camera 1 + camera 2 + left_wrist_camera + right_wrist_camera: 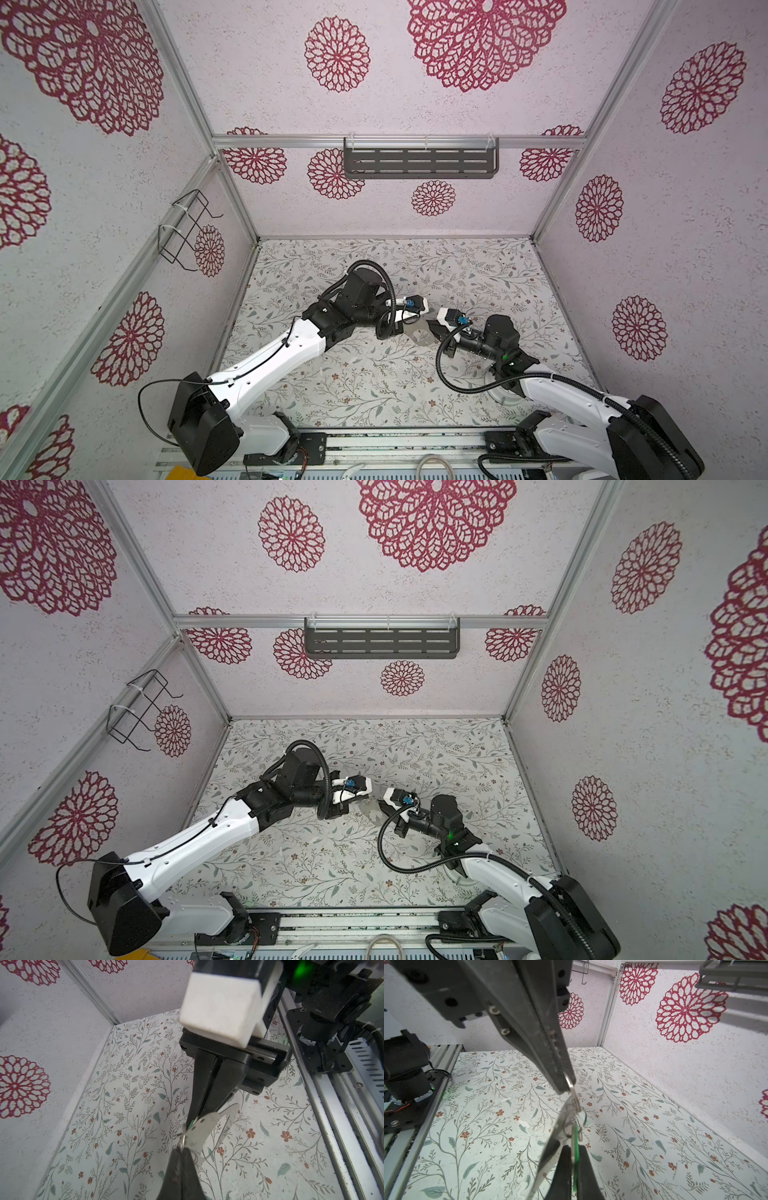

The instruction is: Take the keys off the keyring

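Both arms meet above the middle of the table. My left gripper (181, 1148) is shut on a small wire ring (570, 1082) at one end of the keyring (199, 1132), a flat dull-metal loop hanging in the air between the two grippers. In the right wrist view the keyring (550, 1147) shows edge-on. My right gripper (575, 1148) is shut on the green tag of a key (576, 1157), which hangs from further wire rings (577, 1105). In both top views the keyring (419, 338) (372, 812) sits between the left gripper (413, 322) and the right gripper (432, 326).
A round pale plate (505, 395) lies on the table under the right arm. A dark slotted shelf (419, 162) hangs on the back wall and a wire basket (187, 228) on the left wall. The metal rail (395, 440) runs along the front edge.
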Action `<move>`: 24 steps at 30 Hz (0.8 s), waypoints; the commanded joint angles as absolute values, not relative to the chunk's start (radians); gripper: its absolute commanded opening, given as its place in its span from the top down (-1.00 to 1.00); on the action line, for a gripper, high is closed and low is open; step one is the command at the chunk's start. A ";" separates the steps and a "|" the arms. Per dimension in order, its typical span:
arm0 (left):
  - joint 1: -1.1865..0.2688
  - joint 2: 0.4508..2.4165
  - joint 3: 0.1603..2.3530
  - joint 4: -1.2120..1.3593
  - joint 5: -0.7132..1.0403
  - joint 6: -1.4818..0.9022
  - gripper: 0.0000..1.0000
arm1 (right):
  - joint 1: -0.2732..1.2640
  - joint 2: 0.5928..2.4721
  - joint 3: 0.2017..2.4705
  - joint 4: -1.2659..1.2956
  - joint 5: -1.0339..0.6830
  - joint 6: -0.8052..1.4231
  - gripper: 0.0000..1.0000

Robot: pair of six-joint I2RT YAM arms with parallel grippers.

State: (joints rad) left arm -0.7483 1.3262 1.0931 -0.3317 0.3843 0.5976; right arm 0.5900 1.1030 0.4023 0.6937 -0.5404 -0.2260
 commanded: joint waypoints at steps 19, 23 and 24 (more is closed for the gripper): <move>-0.773 1.252 0.986 -0.047 0.175 0.581 1.00 | 0.595 1.026 0.497 0.500 -0.373 -0.360 1.00; -0.775 1.261 0.992 -0.045 0.161 0.574 1.00 | 0.595 1.007 0.508 0.471 -0.348 -0.382 1.00; -0.775 1.262 0.994 -0.046 0.160 0.571 1.00 | 0.595 1.002 0.512 0.466 -0.345 -0.389 1.00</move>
